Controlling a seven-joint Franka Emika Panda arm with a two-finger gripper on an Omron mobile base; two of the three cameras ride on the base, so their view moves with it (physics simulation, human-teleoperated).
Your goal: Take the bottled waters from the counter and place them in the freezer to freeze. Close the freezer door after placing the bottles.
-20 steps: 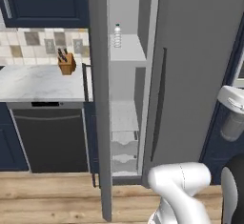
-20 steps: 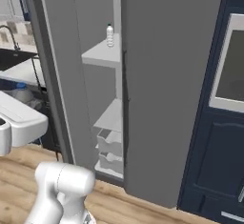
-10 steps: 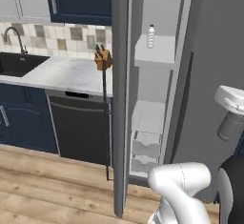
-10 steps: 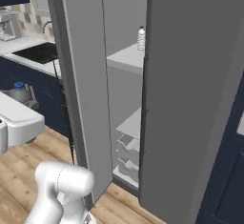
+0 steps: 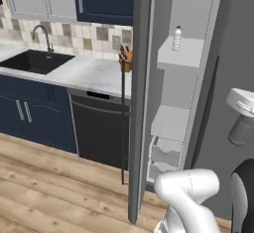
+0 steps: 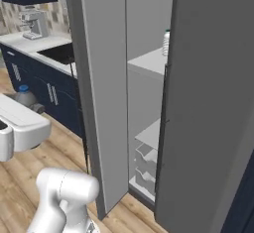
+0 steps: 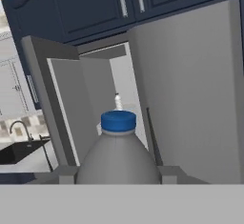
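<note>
Carrying a blue-capped water bottle (image 7: pixel 118 156) clamped in its jaws at six o'clock in the hand view, the robot faces the freezer (image 5: pixel 178 108), whose door (image 6: pixel 101 98) stands open; another bottle (image 5: pixel 177 38) already sits on the upper shelf (image 5: pixel 181 56).

A: Where do the base views sit?
B: Behind the arm, high, looking forward and down. The left one faces the open freezer (image 5: pixel 181 93) past its door (image 5: pixel 141 98), with the counter (image 5: pixel 94 73) alongside. The right one sees the same freezer (image 6: pixel 149 103).
A: And the hand view?
B: Close behind a bottle (image 7: pixel 118 151), facing the freezer farther off.
</note>
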